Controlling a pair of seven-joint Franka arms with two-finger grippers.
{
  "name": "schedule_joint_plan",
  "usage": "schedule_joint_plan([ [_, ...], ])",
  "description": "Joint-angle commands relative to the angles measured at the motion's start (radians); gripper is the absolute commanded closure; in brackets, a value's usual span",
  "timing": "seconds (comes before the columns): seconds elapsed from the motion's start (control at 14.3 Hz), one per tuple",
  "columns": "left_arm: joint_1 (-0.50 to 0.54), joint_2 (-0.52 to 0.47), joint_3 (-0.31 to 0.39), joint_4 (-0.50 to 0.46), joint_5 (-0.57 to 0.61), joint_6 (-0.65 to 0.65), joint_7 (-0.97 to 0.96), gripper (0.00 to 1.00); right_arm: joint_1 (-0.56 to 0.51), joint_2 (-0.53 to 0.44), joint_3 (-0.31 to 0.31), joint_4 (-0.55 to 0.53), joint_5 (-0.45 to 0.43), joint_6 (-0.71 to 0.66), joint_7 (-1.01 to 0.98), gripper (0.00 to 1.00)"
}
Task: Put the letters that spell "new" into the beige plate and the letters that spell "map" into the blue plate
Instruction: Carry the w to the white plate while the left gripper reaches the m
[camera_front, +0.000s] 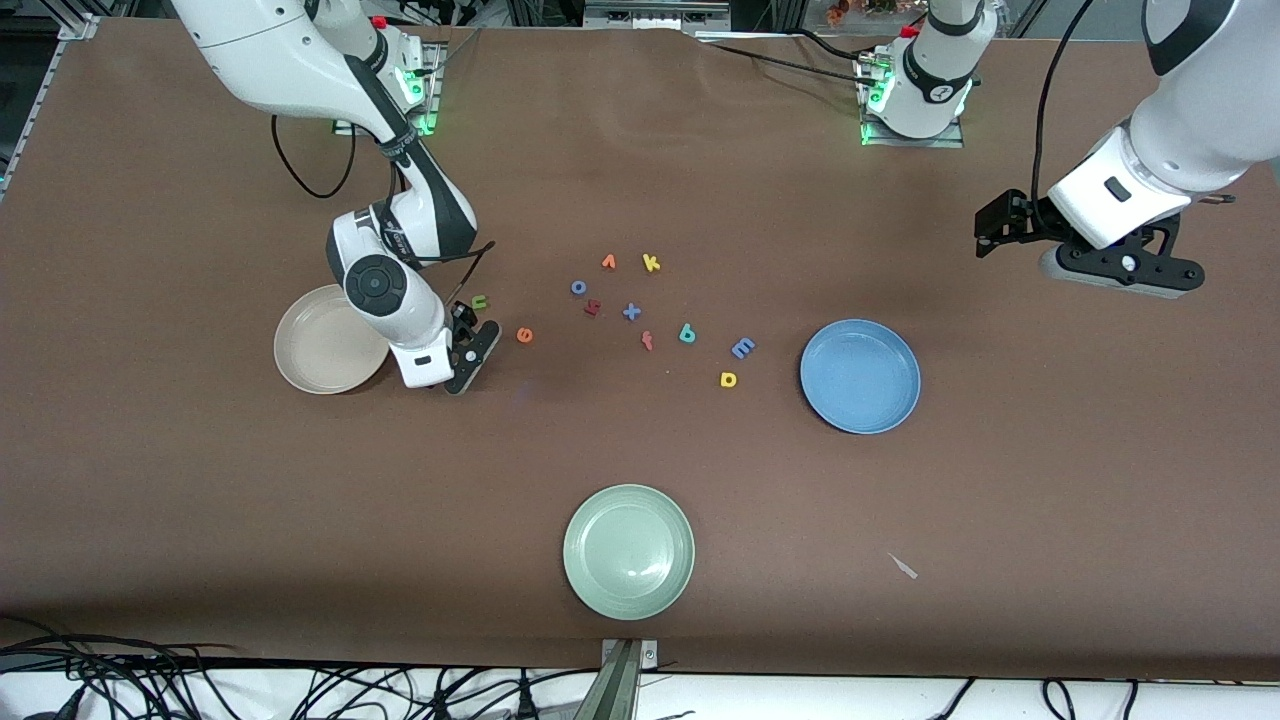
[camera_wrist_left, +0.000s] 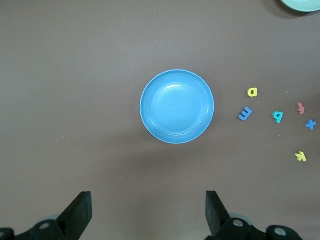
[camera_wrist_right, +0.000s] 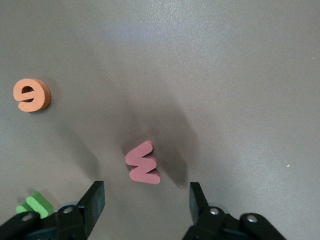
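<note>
My right gripper stands open low over the table beside the beige plate. The salmon w lies just off its fingertips, in line with the gap; the hand hides it in the front view. Close by lie the green n and the orange e. The teal p, blue m and yellow a lie beside the empty blue plate. My left gripper waits open in the air at its arm's end of the table.
An orange v, yellow k, blue o, blue x, red f and a dark red letter lie mid-table. A pale green plate sits nearest the front camera, a white scrap beside it.
</note>
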Motion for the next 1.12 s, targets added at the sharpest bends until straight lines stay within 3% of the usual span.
schedule_joint_plan([
  [0.0, -0.020, 0.079, -0.004, 0.032, 0.024, -0.035, 0.008, 0.00, 0.002, 0.025, 0.007, 0.007, -0.029, 0.039, -0.014, 0.28],
  [0.42, -0.117, 0.335, -0.006, 0.093, 0.024, 0.065, 0.000, 0.00, 0.013, 0.031, 0.009, 0.007, -0.029, 0.047, -0.014, 0.36],
  [0.7, -0.259, 0.469, -0.006, 0.167, 0.021, 0.071, -0.023, 0.00, 0.014, 0.033, 0.009, 0.005, -0.030, 0.064, -0.022, 0.50],
  [0.84, -0.316, 0.510, -0.006, 0.155, 0.022, 0.193, -0.032, 0.00, 0.014, 0.040, 0.009, 0.005, -0.030, 0.073, -0.033, 0.67],
  [1.05, -0.388, 0.576, -0.004, 0.138, 0.024, 0.281, -0.058, 0.00, 0.014, 0.040, 0.009, 0.007, -0.030, 0.072, -0.033, 0.77],
])
